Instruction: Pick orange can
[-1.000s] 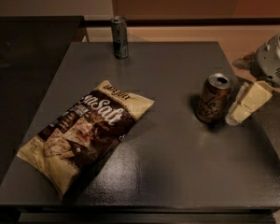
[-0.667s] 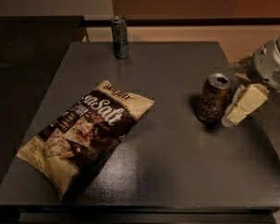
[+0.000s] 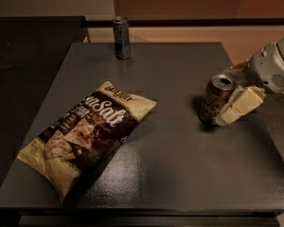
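The orange can (image 3: pixel 213 98), brownish-gold with a silver top and pull-tab, stands upright on the right part of the dark table (image 3: pixel 170 174). My gripper (image 3: pixel 227 94) reaches in from the right edge and is open around the can's right side. One pale finger (image 3: pixel 240 106) lies against the can's near right side. The other finger shows just behind the can. The can rests on the table.
A slim dark grey can (image 3: pixel 121 37) stands at the table's far edge. A large chip bag (image 3: pixel 87 131) lies flat on the left half. The table's right edge runs just under my arm (image 3: pixel 272 70). A dark counter lies to the left.
My gripper has moved left toward the orange can. The near finger, which stood a little apart from the can, now lies against it. The can has not moved.
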Robot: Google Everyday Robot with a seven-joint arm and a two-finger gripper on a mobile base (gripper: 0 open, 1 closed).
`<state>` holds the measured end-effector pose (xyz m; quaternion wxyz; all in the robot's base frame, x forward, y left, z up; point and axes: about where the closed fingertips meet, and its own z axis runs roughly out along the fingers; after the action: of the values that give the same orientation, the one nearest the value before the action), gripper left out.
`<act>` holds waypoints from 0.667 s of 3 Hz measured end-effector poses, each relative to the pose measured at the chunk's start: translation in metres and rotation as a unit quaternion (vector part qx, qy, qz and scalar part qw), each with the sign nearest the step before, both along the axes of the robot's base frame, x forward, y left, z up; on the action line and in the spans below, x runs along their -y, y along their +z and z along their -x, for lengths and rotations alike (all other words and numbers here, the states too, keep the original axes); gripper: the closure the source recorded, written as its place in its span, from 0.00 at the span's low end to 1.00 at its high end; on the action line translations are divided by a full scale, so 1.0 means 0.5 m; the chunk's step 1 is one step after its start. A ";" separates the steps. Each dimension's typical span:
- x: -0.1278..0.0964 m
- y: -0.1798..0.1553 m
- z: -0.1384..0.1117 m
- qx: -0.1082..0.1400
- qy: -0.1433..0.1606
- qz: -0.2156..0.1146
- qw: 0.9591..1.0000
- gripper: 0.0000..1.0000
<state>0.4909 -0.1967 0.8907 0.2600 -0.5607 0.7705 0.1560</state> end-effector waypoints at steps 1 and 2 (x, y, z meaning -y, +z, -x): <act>-0.012 0.005 0.001 0.000 0.004 -0.015 1.000 0.41; -0.022 0.021 0.002 0.001 0.006 -0.025 1.000 0.64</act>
<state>0.4901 -0.1858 0.9011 0.2737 -0.5585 0.7630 0.1759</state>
